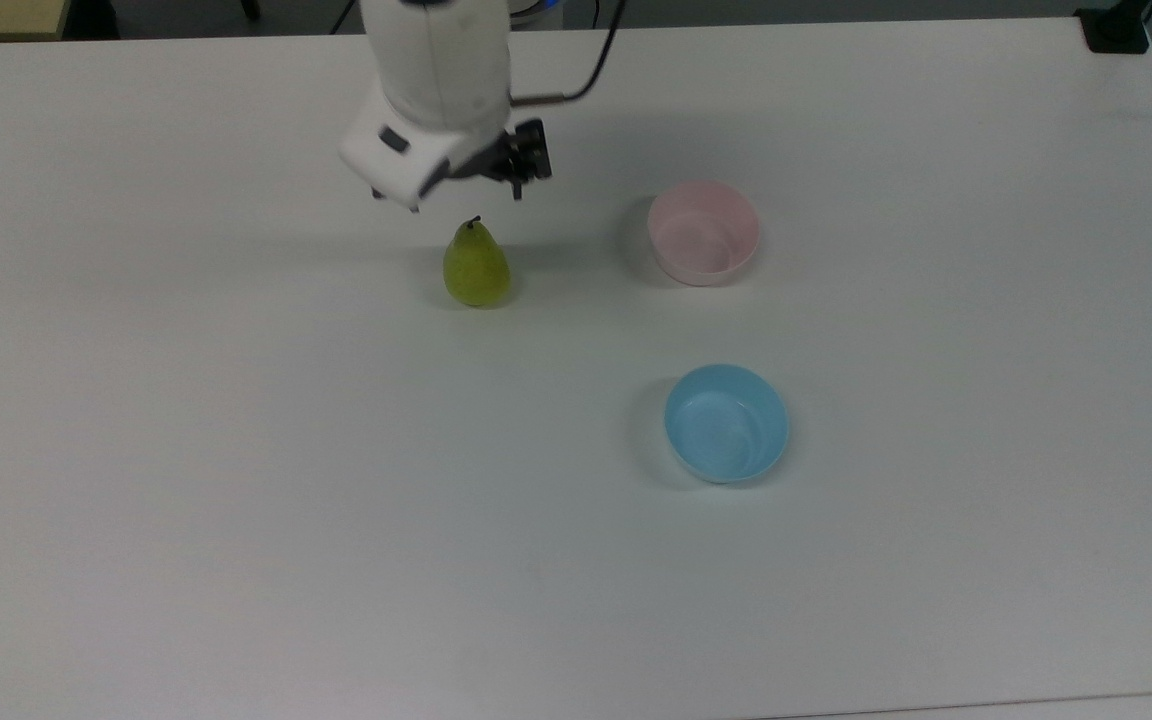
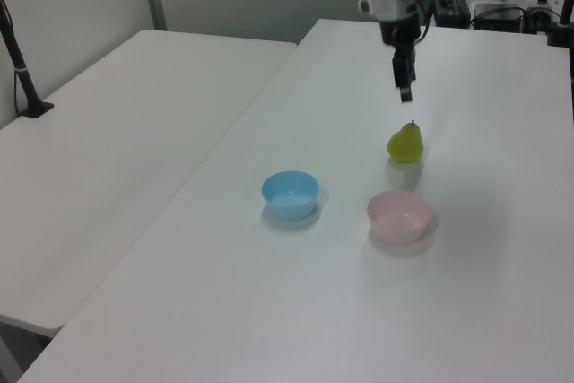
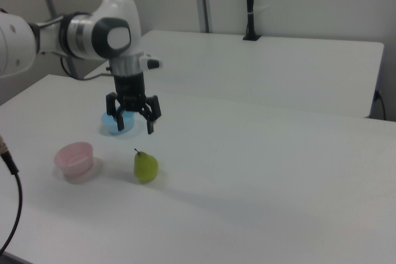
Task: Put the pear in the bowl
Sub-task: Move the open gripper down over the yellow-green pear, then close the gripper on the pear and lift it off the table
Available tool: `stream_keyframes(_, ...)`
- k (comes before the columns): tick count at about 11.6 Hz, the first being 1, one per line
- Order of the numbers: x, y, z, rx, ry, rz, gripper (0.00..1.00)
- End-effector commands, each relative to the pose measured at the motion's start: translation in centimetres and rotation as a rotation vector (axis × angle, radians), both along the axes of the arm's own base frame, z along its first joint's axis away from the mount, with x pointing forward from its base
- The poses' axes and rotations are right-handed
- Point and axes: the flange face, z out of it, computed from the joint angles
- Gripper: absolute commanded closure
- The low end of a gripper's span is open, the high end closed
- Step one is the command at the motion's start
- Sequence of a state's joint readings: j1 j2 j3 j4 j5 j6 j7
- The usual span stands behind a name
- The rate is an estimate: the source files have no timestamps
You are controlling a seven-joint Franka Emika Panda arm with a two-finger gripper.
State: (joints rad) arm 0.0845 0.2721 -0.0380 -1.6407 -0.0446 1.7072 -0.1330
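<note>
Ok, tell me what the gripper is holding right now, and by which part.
Nothing is held. The gripper hangs open above the pear, which stands untouched on the table.

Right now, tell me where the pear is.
The pear stands upright on the table, to the top view's left of the pink bowl and apart from it, with the open gripper hovering just above its stem.

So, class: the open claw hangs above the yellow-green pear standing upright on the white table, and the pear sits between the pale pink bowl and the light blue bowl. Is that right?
Not quite. The small yellow-green pear is not between the bowls: in the top view, the round pale pink plastic bowl and the round light blue plastic bowl both lie to the top view's right of it. The open claw does hang above the upright pear on the white table.
</note>
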Motion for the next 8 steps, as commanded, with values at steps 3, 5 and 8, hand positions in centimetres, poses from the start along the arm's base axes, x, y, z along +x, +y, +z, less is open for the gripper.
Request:
stream_keyframes(3,2.0,2.4,-9.6,-0.093,0.052,0.104,0.0)
stream_keyframes(5,2.1,2.2,-11.2,-0.117,0.073,0.119,0.11)
stream_keyframes(8,1.9,2.3,-11.4,-0.124,0.081,0.125,0.61)
